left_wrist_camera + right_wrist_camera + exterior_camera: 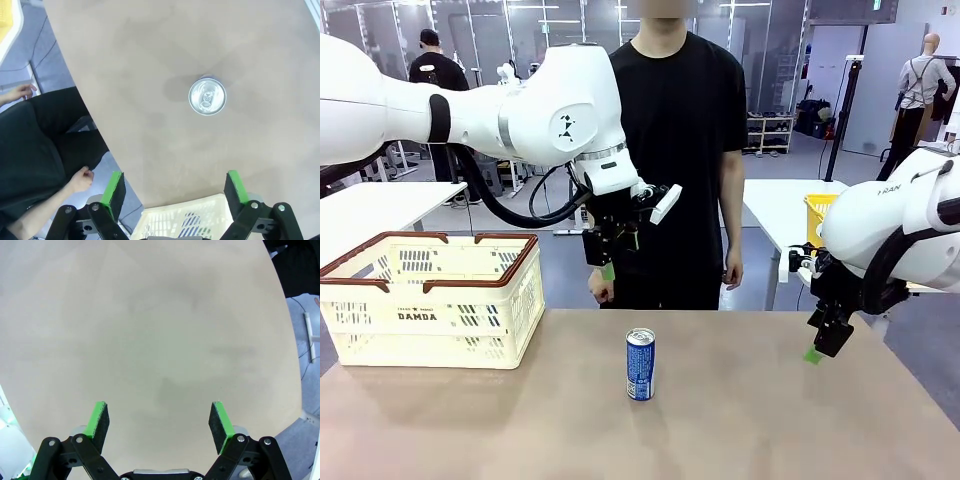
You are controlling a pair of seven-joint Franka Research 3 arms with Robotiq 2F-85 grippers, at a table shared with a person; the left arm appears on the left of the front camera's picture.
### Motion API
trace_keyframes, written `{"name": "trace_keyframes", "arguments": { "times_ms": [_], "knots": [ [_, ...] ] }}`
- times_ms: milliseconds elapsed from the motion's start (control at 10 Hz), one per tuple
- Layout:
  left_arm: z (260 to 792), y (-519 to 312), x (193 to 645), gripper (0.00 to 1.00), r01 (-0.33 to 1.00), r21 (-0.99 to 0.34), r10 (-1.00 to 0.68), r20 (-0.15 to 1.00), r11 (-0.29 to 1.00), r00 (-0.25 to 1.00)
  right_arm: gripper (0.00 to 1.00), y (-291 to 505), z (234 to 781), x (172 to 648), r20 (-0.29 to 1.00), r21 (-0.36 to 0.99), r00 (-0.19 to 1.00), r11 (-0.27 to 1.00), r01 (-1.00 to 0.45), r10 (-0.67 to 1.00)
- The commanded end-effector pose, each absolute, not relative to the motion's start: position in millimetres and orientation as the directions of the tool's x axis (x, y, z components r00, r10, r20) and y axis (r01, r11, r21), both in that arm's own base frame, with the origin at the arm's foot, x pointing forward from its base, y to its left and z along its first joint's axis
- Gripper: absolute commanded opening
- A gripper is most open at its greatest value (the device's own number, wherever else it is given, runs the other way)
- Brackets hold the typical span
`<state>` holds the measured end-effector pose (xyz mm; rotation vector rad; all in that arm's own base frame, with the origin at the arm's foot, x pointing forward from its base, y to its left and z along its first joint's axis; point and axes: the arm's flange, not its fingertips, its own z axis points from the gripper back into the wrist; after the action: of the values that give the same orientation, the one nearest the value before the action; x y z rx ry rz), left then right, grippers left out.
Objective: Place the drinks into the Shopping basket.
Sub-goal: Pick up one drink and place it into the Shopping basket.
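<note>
Standing upright mid-table, blue can (640, 365), silver top, white markings; both arms' fingers spread, empty.

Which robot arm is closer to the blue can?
The left. Its open tool hangs above the blue can, toward the table's far edge. The right tool, also open, sits off by the table's right side, farther away.

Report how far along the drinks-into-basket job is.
Done: nothing that can be confirmed; no can is visible through the slotted side of the Shopping basket. In hand: nothing. The left gripper hangs open above the table, the right gripper is open and empty over bare tabletop. Left: the blue can stands upright mid-table, apart from the basket, not yet gripped.
</note>
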<state>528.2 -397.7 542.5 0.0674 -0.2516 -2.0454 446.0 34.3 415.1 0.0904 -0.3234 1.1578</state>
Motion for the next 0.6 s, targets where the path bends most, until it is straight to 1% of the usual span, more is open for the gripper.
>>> {"name": "trace_keyframes", "arguments": {
  "times_ms": [0,200,300,500],
  "knots": [
    [543.1,-394.1,523.8,1.0,0.865,0.222,-0.88,0.056,-0.449,-0.471,1.0,33.5,415.9,443.8,0.291,-0.093,0.358,0.399,-0.912,0.887],
    [538.2,-400.5,524.8,1.0,0.883,0.198,-0.891,0.082,-0.425,-0.447,1.0,33.5,415.9,443.8,0.291,-0.093,0.358,0.399,-0.912,0.887],
    [530.0,-403.8,518.5,1.0,0.895,0.181,-0.904,0.064,-0.407,-0.423,1.0,33.5,415.9,443.8,0.291,-0.093,0.358,0.399,-0.912,0.887],
    [512.4,-411.5,501.0,1.0,0.895,0.186,-0.904,0.06,-0.406,-0.423,1.0,33.5,415.9,443.8,0.291,-0.093,0.358,0.399,-0.912,0.887]
  ]
}}
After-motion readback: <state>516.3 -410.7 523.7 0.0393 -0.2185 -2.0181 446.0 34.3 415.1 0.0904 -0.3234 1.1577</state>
